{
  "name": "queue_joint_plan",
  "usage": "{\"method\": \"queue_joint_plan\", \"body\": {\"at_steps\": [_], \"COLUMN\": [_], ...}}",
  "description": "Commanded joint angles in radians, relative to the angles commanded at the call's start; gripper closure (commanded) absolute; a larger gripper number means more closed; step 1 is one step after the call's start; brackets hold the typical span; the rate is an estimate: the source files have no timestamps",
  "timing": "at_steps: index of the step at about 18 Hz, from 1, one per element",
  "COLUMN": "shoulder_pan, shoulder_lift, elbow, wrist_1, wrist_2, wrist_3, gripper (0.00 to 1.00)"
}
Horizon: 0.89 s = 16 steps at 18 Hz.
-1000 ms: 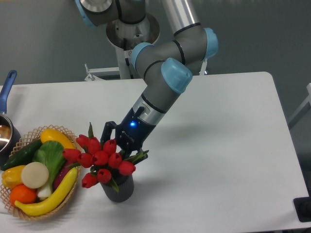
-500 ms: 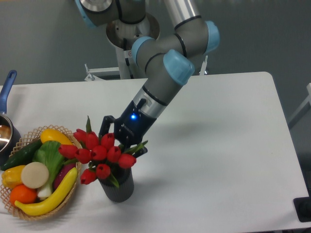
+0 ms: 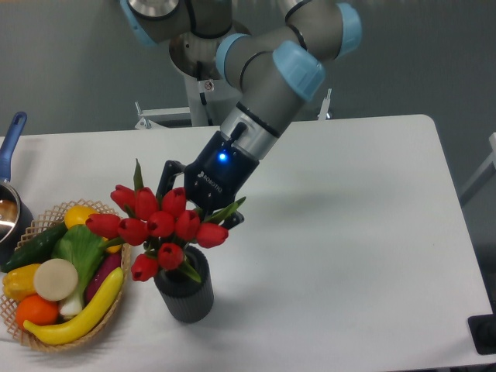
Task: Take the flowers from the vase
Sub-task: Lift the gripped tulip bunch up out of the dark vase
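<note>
Red tulip buds: the flowers (image 3: pixel 159 229) sit bunched above the dark grey ribbed vase (image 3: pixel 184 292), lowest buds and leaves just over its round mouth, stems going down toward the mouth; the bunch spreads wider than the vase. Can't tell whether the stem ends are in the pot or clear of it. UR5e arm (image 3: pixel 267 85) w/ grey links and light-blue joint caps comes in from top centre, bends at the blue-capped elbow, then slants down-left to the wrist. Black gripper (image 3: pixel 195 203) w/ a lit blue LED points down-left into the back of the bunch; one black finger (image 3: pixel 167 180) shows at the left edge behind the upper buds, the other side is hidden by buds and leaves. Fingers look closed around the stems, but the contact itself is hidden. Vase stands on the white table (image 3: pixel 349 232), near the front edge. Just left of it, a wicker basket (image 3: pixel 27 329) w/ banana, cucumber, orange and other produce. Far left edge: a pot w/ blue handle (image 3: pixel 12 139), partly cut off.
</note>
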<state>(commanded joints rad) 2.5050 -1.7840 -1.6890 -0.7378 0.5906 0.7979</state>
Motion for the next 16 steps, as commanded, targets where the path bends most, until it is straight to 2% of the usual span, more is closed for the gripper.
{"method": "queue_joint_plan", "body": {"at_steps": [3, 16], "shoulder_pan": [-0.002, 0.006], "shoulder_lift": [0.002, -0.006], "elbow": [0.029, 0.133], "wrist_1": [0.000, 0.000], "wrist_2": [0.000, -0.002], "wrist_3": [-0.069, -0.160], "gripper": [0.51, 0.54]}}
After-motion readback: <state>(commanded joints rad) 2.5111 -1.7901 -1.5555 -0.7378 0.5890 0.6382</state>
